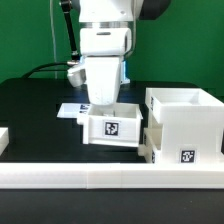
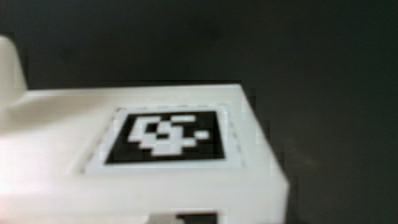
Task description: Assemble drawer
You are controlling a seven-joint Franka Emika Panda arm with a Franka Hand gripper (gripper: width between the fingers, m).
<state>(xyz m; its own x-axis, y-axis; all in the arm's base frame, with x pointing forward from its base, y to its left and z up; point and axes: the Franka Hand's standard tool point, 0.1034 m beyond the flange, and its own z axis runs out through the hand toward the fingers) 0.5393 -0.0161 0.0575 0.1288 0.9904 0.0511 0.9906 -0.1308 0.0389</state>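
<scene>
A small white drawer tray (image 1: 110,128) with a square tag on its front stands on the black table in the middle of the exterior view. My gripper (image 1: 104,103) comes straight down on it. Its fingers go down at the tray's rim and appear closed on a wall. The large cube-like housing (image 1: 185,122) stands right beside the tray on the exterior view's right, open side up. The wrist view is blurred and shows the tray's white tagged surface (image 2: 169,137) at its lower left. My fingers do not show there.
A long low white border bar (image 1: 100,180) runs along the front. The marker board (image 1: 68,110) lies behind the tray on the exterior view's left. Another white part (image 1: 3,138) shows at the left edge. A black cable (image 1: 45,70) runs behind.
</scene>
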